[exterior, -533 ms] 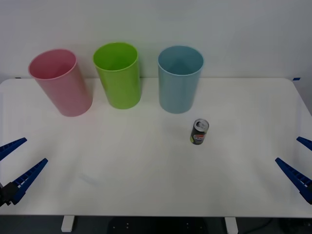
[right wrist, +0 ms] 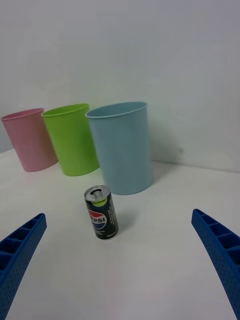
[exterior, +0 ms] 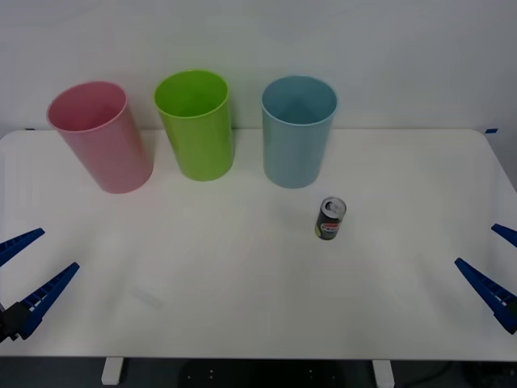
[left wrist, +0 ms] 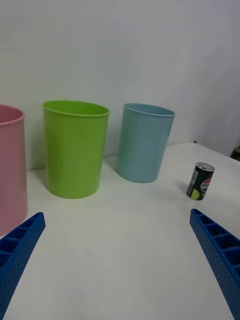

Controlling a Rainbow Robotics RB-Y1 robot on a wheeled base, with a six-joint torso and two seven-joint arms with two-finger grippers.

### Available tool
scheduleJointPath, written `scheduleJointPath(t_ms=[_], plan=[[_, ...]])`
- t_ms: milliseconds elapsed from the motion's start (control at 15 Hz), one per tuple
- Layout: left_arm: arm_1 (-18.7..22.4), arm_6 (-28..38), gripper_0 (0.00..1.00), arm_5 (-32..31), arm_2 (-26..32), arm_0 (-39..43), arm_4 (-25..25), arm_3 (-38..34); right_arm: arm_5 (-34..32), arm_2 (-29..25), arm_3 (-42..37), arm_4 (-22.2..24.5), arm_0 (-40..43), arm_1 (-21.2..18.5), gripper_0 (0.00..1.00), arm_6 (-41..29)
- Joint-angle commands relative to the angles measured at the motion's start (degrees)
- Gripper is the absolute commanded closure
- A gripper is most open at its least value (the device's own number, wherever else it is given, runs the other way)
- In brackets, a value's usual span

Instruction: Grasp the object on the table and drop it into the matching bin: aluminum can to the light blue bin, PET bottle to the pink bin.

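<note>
Front view showed a white table (exterior: 242, 307) against a plain pale wall. Three bins stood in a far row: the pink bin (exterior: 101, 137) at left, a lime green bin (exterior: 196, 125) in the middle, the light blue bin (exterior: 298, 133) at right. One aluminum can (exterior: 330, 218) stood upright just near of the light blue bin, apart from it. The left gripper (exterior: 23, 275) and right gripper (exterior: 494, 271) hung at the near corners, jaws wide, holding nothing.

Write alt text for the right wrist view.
A small black aluminum drink can with a silver top stands upright on the white table, just in front of a tall light blue plastic bin. A lime green bin and a pale pink bin stand beside it. The right gripper frames the can, jaws open.
</note>
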Motion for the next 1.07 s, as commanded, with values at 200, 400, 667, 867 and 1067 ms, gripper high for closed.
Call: scheduleJointPath(t_ms=[200, 400, 667, 867, 1067], plan=[[0.0, 0.0, 0.00, 0.0, 0.0, 0.0, 0.0, 0.0, 2.0, 1.3, 0.6, 2.0, -0.2, 0.0, 0.00, 1.5], [0.0, 0.0, 0.00, 0.0, 0.0, 0.0, 0.0, 0.0, 2.0, 3.0, 3.8, 2.7, -1.7, 0.0, 0.00, 6.3], [0.0, 0.0, 0.00, 0.0, 0.0, 0.0, 0.0, 0.0, 2.0, 5.5, 8.9, 2.7, -4.1, 0.0, 0.00, 13.6], [0.0, 0.0, 0.00, 0.0, 0.0, 0.0, 0.0, 0.0, 2.1, 7.6, 13.1, 2.7, -6.5, -0.1, 0.00, 15.9], [0.0, 0.0, 0.00, 0.0, 0.0, 0.0, 0.0, 0.0, 2.7, 9.5, 15.9, 2.7, -8.4, -0.1, 0.00, 17.1]])
